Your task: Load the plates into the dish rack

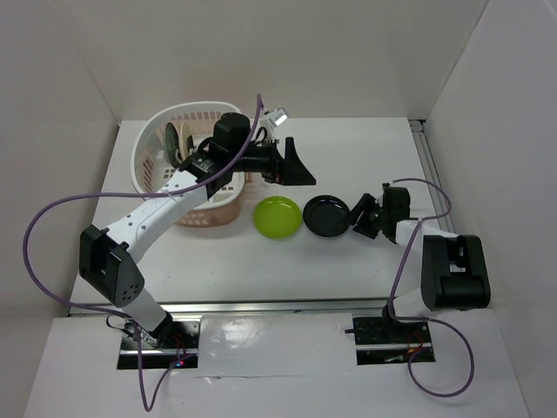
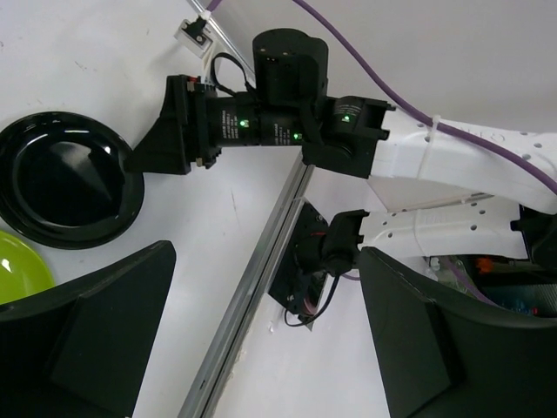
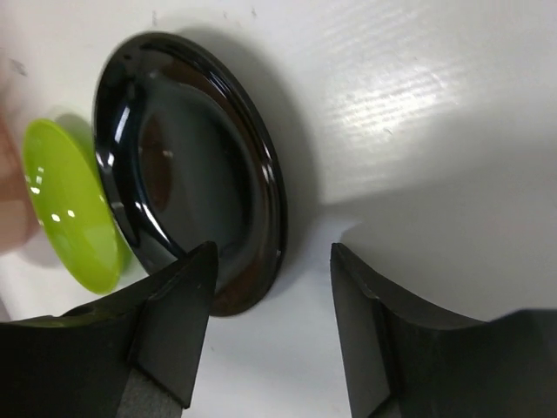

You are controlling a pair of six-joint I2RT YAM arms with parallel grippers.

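Your glossy black round plate (image 1: 327, 215) lies flat on the table (image 1: 348, 279), just left of your right gripper (image 1: 364, 218); its jaws stand wide at the plate's right rim; your left gripper (image 1: 296, 165), wide and empty, hangs farther off by the pink-and-white slatted dish rack (image 1: 152, 148).

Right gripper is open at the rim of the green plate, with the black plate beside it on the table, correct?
Not quite. The right gripper is open at the rim of the black plate, not the green one. The green plate is the one lying beside it on the table. The right wrist view shows this.
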